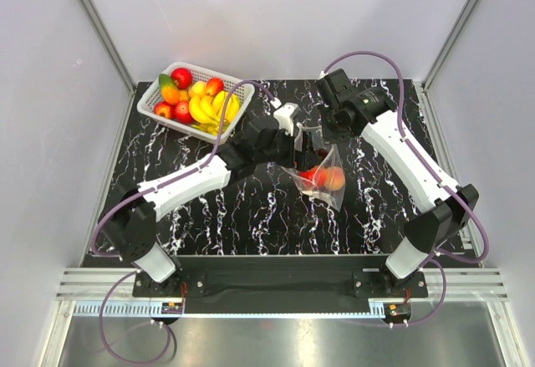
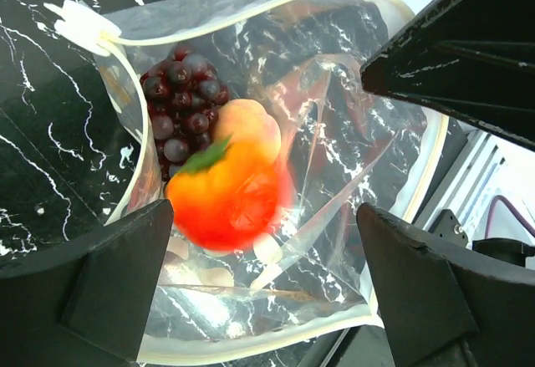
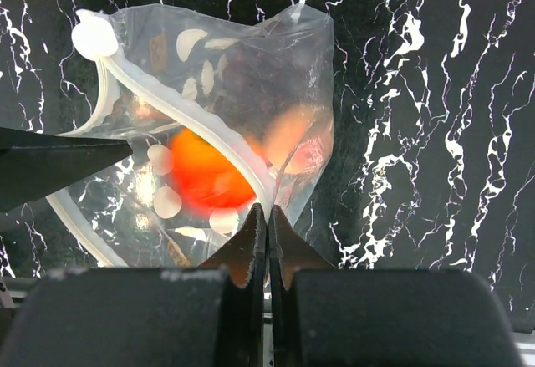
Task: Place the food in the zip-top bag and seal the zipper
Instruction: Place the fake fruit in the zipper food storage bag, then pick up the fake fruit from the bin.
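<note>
The clear dotted zip-top bag (image 1: 324,179) hangs with its mouth open in mid-table. Inside lie a dark purple grape bunch (image 2: 180,99), a peach (image 2: 251,126) and a blurred orange-red fruit (image 2: 226,200), which also shows in the right wrist view (image 3: 205,175). My left gripper (image 2: 263,216) is open and empty just above the bag's mouth (image 1: 303,140). My right gripper (image 3: 267,210) is shut on the bag's zipper rim (image 3: 242,166) and holds it up (image 1: 324,137). A white zipper tab (image 2: 79,24) sits at one end of the mouth.
A white lattice basket (image 1: 150,108) at the back left holds bananas (image 1: 213,108), a red apple (image 1: 181,76) and several other fruits. Grey walls and aluminium posts enclose the black marbled table (image 1: 251,216).
</note>
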Action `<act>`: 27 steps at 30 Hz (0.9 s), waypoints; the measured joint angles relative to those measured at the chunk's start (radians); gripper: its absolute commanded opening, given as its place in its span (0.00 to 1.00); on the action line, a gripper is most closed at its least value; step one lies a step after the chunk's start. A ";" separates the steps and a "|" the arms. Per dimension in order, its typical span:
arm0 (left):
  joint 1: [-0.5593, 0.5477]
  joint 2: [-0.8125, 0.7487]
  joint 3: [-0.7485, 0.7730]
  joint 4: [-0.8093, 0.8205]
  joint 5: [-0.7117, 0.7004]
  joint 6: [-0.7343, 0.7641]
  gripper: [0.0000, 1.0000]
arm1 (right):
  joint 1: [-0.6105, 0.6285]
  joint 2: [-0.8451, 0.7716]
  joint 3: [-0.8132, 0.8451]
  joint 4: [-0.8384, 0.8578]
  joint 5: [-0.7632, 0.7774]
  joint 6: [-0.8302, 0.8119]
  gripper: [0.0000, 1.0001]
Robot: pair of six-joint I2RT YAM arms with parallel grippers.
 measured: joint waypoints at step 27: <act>0.492 0.034 0.420 -0.408 -0.418 0.351 0.99 | 0.000 0.000 0.008 -0.007 0.017 -0.003 0.00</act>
